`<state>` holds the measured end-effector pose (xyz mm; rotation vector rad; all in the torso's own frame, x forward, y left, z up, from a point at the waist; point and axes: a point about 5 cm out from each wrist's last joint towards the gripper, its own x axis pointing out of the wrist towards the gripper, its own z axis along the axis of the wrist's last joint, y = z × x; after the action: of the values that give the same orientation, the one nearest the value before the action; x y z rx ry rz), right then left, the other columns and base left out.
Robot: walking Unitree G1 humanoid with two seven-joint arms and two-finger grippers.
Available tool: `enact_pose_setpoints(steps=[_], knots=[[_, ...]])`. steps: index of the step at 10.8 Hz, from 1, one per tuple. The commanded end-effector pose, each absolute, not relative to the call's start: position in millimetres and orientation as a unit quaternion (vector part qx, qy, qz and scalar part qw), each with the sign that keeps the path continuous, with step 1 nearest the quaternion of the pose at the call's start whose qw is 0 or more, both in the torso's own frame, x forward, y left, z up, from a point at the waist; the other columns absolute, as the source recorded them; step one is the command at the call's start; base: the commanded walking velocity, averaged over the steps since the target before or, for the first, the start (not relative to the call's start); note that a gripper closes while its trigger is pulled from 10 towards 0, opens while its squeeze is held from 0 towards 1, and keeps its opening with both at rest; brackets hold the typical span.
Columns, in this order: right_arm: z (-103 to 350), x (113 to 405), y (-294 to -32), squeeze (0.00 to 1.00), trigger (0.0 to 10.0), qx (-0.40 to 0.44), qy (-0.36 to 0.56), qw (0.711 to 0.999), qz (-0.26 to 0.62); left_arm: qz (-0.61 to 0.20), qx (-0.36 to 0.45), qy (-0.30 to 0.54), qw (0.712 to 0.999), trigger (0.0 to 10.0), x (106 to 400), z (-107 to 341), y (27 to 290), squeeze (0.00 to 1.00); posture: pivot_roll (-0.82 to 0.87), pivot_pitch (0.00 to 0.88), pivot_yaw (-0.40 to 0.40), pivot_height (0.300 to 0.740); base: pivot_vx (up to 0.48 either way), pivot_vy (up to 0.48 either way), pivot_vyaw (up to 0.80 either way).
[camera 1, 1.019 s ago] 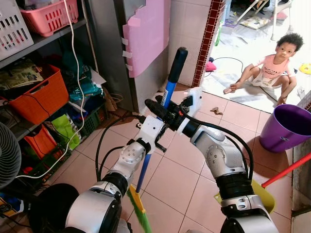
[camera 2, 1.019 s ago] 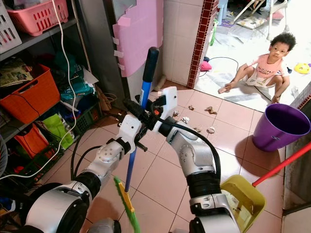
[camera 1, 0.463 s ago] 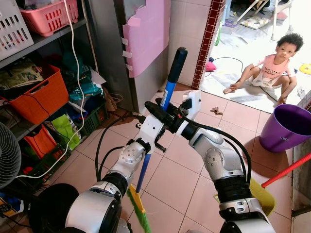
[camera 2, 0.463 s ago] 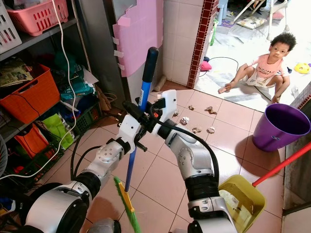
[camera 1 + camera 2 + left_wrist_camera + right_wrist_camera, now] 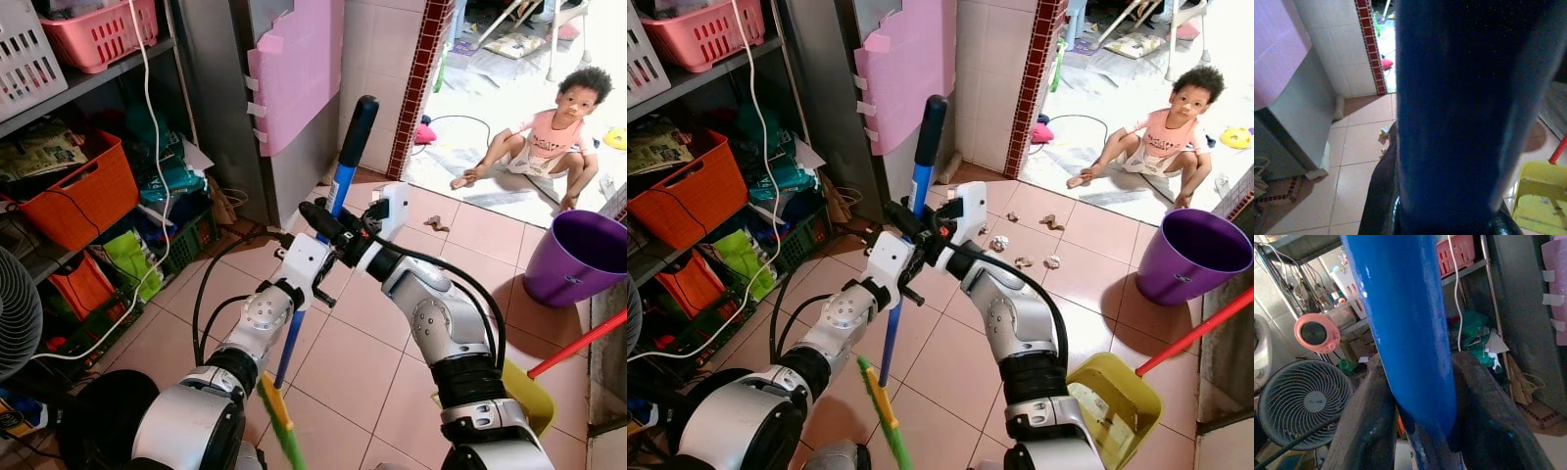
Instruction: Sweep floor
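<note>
Here, blue-shafted broom [image 5: 338,191] with black top grip, upright, left gripper [image 5: 315,257] and right gripper [image 5: 328,223] both clamped around it.

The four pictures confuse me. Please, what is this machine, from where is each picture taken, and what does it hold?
This is a humanoid robot with two silver arms. The two wide pictures come from its head camera, looking down at a tiled floor. The two close pictures come from cameras on its wrists. Both the left gripper and the right gripper are closed on a broom with a blue handle; the right wrist view shows black fingers on either side of it. Small scraps of litter lie ahead. A yellow dustpan, a purple bucket and a seated child are nearby.
</note>
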<state>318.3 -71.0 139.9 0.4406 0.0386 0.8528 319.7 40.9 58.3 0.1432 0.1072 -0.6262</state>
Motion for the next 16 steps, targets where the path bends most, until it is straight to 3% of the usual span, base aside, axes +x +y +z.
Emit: enact_pose_setpoints(steps=[1, 6, 7, 10, 13, 16], knots=[[137.1, 314.3, -57.1, 0.00, 0.0, 0.225, 0.033, 0.869, 0.439, -0.314, 0.073, 0.023, 0.946, 0.0, 327.0, 73.4, 34.2, 0.00, -0.11, 0.000, 0.035, 0.740, 0.000, 0.000, 0.00], [137.5, 315.6, -62.8, 0.00, 0.0, 0.222, 0.030, 0.873, 0.433, -0.334, 0.064, 0.028, 0.940, 0.0, 323.8, 71.0, 31.7, 0.00, -0.11, 0.000, 0.034, 0.740, 0.000, 0.000, 0.00], [137.6, 316.4, -64.3, 0.00, 0.0, 0.216, 0.027, 0.878, 0.427, -0.345, 0.053, 0.027, 0.937, 10.0, 322.1, 70.9, 29.5, 1.00, -0.10, 0.000, 0.031, 0.740, 0.000, 0.000, 0.00], [138.5, 326.5, -83.7, 0.00, 0.0, 0.161, 0.003, 0.914, 0.373, -0.426, 0.058, 0.027, 0.902, 10.0, 306.6, 62.5, 23.5, 1.00, -0.10, 0.000, 0.029, 0.740, 0.000, 0.000, 0.00], [139.7, 331.0, -96.3, 0.00, 0.0, 0.120, -0.007, 0.928, 0.353, -0.303, 0.122, 0.036, 0.944, 10.0, 323.0, 58.3, 72.0, 1.00, -0.10, 0.000, 0.027, 0.740, 0.000, 0.000, 0.00], [142.5, 339.3, -108.4, 0.00, 0.0, 0.029, -0.041, 0.958, 0.283, -0.246, 0.133, 0.023, 0.960, 10.0, 333.3, 67.5, 93.2, 1.00, -0.10, 0.000, 0.025, 0.740, 0.000, 0.000, 0.00]])
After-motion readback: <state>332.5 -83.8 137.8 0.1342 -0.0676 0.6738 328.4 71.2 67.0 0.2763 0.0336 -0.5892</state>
